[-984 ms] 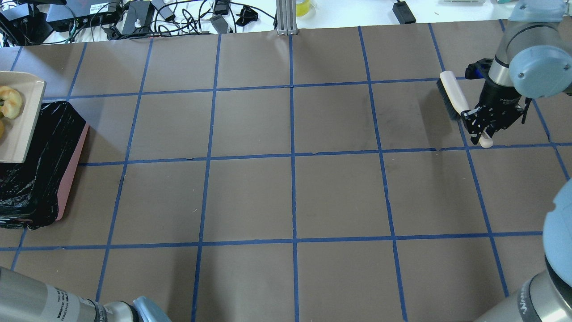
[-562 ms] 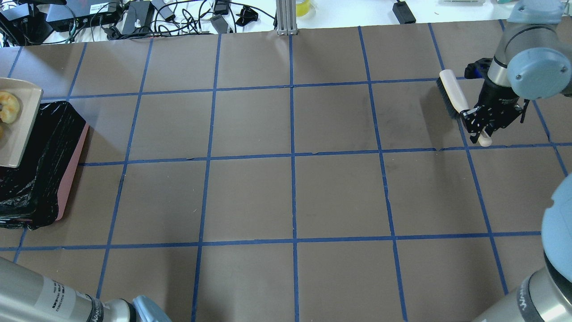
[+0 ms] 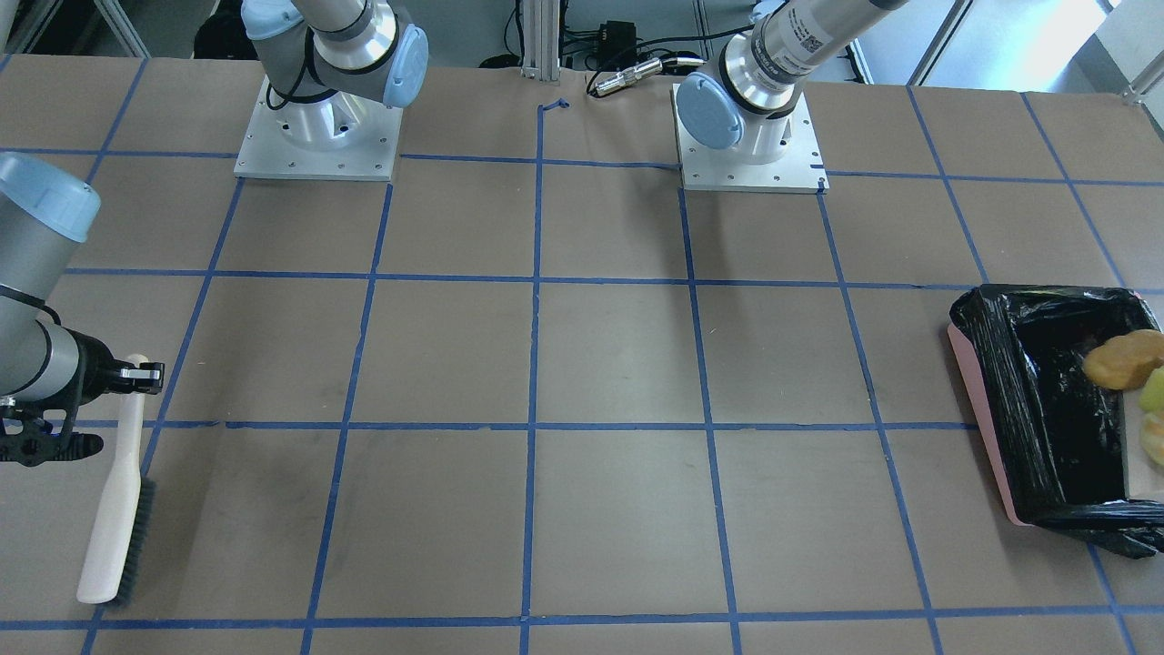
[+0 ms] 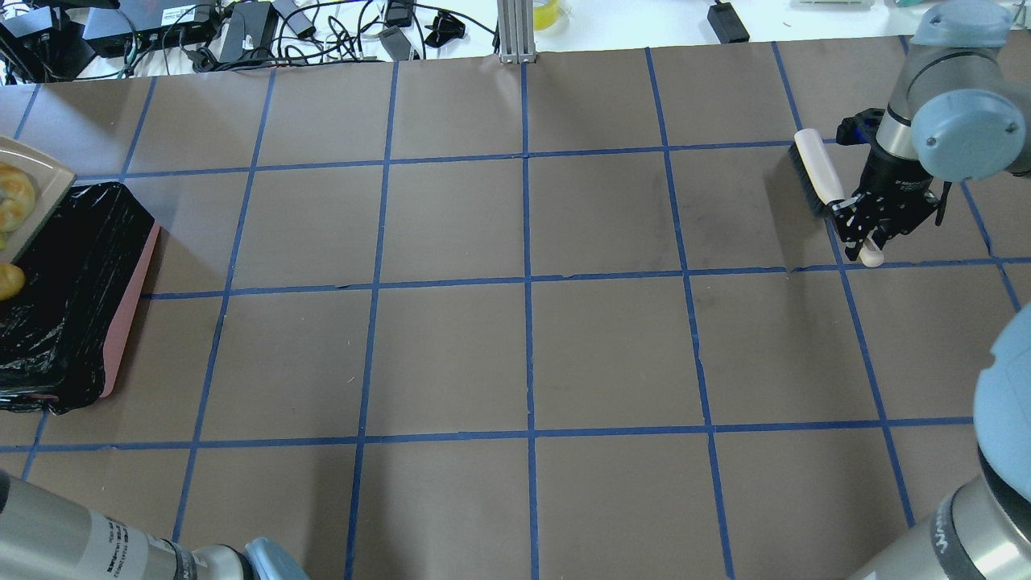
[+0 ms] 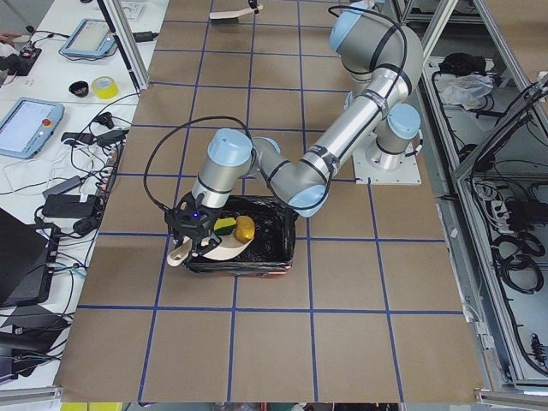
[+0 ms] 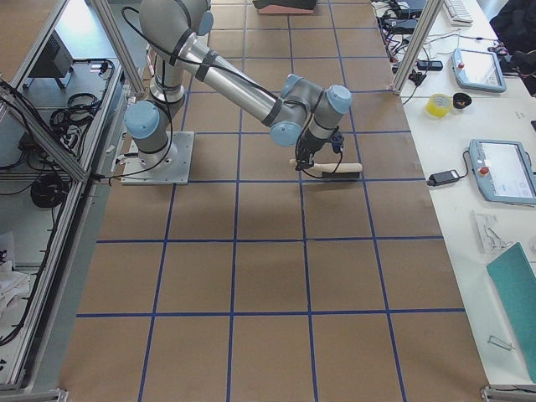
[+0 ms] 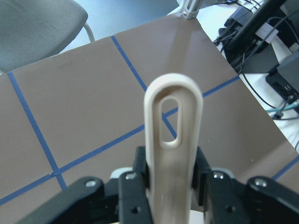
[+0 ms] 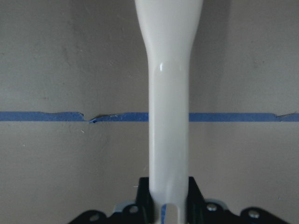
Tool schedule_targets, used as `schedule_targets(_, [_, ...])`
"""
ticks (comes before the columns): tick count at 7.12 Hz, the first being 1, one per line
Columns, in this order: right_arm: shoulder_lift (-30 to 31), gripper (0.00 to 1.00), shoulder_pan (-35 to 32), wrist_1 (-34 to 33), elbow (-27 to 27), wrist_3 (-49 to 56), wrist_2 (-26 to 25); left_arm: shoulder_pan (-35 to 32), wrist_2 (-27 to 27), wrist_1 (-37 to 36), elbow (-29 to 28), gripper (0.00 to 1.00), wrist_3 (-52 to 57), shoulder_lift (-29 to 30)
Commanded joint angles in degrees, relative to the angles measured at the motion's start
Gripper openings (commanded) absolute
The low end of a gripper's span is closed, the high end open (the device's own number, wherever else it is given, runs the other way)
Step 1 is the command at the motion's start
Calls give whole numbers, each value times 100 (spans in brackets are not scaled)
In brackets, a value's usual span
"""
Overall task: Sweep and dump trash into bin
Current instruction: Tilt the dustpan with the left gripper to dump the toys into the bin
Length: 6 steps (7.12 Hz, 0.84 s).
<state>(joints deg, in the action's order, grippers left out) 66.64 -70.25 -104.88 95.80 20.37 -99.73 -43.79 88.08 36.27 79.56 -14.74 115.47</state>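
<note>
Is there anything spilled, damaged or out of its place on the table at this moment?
Nothing is spilled: the trash is all at the dustpan above the bin, none on the table. One small flaw: the blue tape line beneath the brush handle is torn at one spot.

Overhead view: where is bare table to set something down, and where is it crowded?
The table is bare across its middle, between the bin at its left edge and the brush in the right hand. Crowded over the bin, where the dustpan holds trash.
</note>
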Motion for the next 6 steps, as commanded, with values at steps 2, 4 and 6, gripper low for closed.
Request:
schedule_targets(2, [-46, 100, -6, 2, 0, -7, -47, -165, -45, -1493, 796, 0, 1328, -568])
schedule_targets(4, [24, 100, 2, 90, -35, 2, -64, -165, -37, -1561, 798, 0, 1666, -762])
schedule_targets(6, [767, 100, 2, 265, -88, 28, -3, -191, -36, -1475, 781, 0, 1485, -789])
